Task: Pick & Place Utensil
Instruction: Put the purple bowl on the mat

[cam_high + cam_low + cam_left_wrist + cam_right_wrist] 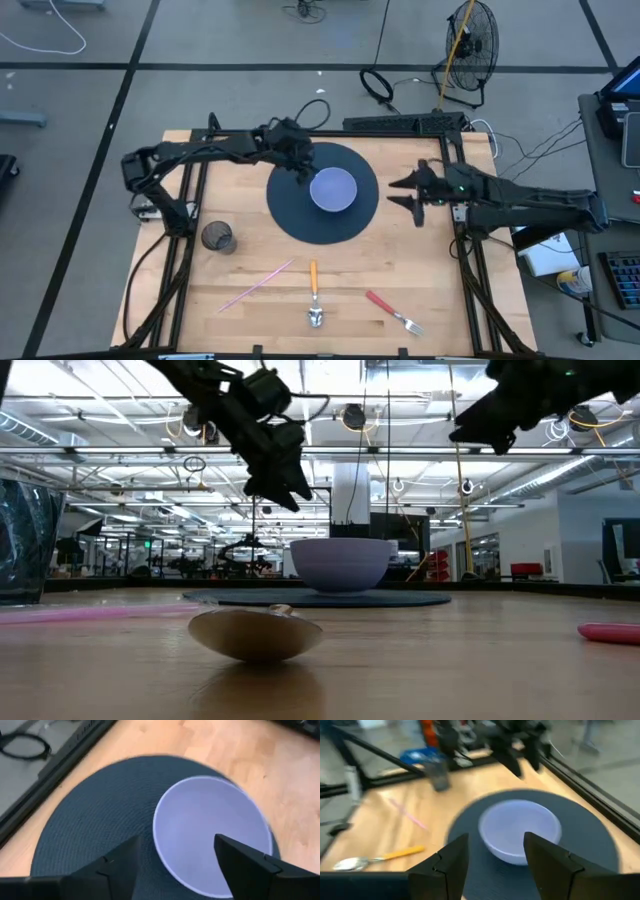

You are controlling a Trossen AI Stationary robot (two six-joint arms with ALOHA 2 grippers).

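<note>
A spoon (pixel 314 292) with an orange handle lies flat near the table's near edge; its bowl (pixel 255 633) fills the low view's foreground. A red-handled fork (pixel 392 310) lies to its right and a pink stick (pixel 255 285) to its left. A pale lavender bowl (pixel 333 188) stands on a round dark mat (pixel 290 215). My left gripper (pixel 300 165) hovers open above the mat, just left of the bowl (pixel 210 830). My right gripper (pixel 402 193) hovers open at the mat's right edge, facing the bowl (pixel 520 832). Neither touches anything.
A dark cup (pixel 218 237) stands on the table's left side, near the left arm's frame. The black frame rails (pixel 470 270) run along both sides of the table. Bare wood lies between the mat and the utensils. A fan and cables sit on the floor beyond the far edge.
</note>
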